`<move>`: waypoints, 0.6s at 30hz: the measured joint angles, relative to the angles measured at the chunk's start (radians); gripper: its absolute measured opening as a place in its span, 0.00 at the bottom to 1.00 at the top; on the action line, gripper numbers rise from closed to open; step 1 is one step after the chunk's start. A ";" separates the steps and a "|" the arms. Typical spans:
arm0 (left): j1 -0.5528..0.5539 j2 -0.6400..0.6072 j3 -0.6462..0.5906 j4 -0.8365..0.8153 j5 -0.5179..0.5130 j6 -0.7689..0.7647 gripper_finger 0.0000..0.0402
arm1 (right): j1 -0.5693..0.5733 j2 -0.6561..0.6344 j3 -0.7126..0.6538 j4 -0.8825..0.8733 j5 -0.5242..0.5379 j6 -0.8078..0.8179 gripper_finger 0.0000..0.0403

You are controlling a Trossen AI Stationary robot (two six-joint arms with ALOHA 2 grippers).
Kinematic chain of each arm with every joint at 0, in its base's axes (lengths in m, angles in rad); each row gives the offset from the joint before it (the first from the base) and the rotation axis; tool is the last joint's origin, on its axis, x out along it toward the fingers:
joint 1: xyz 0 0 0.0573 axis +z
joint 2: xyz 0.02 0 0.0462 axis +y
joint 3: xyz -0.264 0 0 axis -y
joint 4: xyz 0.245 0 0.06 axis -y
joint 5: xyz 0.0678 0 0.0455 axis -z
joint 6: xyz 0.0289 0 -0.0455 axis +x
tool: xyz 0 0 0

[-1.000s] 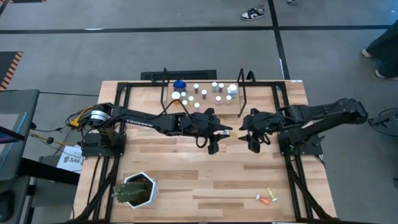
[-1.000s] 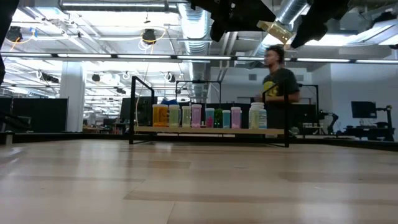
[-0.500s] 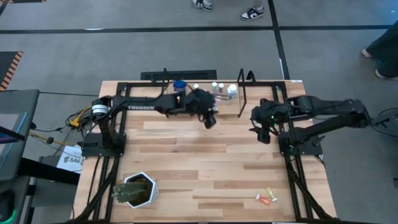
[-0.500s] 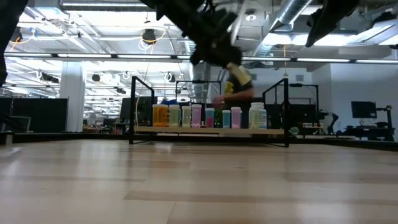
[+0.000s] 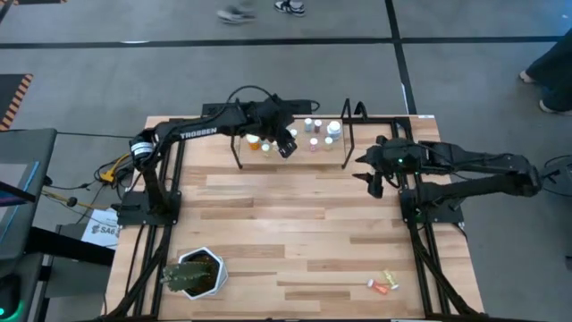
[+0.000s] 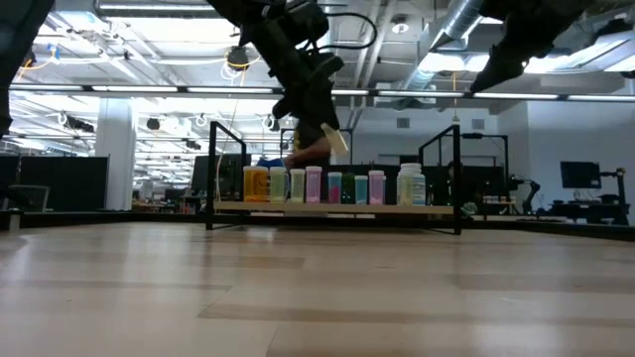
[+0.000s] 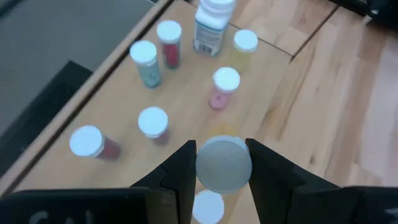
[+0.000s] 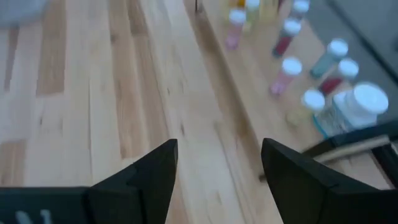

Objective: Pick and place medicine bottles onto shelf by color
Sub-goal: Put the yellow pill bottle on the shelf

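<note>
We see the left arm stretched from its base at the table's left edge toward the far side, its forearm angled over the shelf (image 5: 295,148) and its wrist bent down. The left gripper (image 7: 222,167) pinches a white-capped bottle (image 7: 224,163) between its two dark fingers and hangs above the shelf plank, over the standing bottles. In the low view this bottle shows a pale yellow body, tilted, above the row and clear of the plank. Below it on the shelf stand the other medicine bottles (image 5: 312,132): white-capped vials with pink, red, teal and yellowish bodies, and a wider white one (image 7: 211,25) at the far end. The right arm reaches in from the table's right edge, nearly level, its elbow folded outward. The right gripper (image 8: 217,168) hovers over bare table (image 5: 295,233) just beside the shelf's right upright, its fingers spread apart with nothing between them. Two more small bottles (image 5: 385,284) lie near the table's front right corner, well apart from both arms.
</note>
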 joint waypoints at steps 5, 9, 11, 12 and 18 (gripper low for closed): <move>0.033 0.000 0.000 -0.050 0.023 0.009 0.27 | 0.001 -0.088 -0.133 0.187 -0.001 -0.008 0.63; 0.052 0.000 0.000 -0.077 0.021 0.014 0.27 | 0.003 -0.138 -0.228 0.328 -0.001 -0.008 0.63; 0.060 0.000 0.000 -0.077 0.021 0.029 0.27 | 0.003 -0.151 -0.268 0.386 -0.001 -0.008 0.63; 0.064 0.000 0.000 -0.076 0.021 0.036 0.27 | 0.003 -0.158 -0.288 0.413 -0.001 -0.008 0.63; 0.082 0.000 0.000 -0.077 -0.005 0.094 0.27 | 0.003 -0.163 -0.377 0.520 -0.002 0.000 0.63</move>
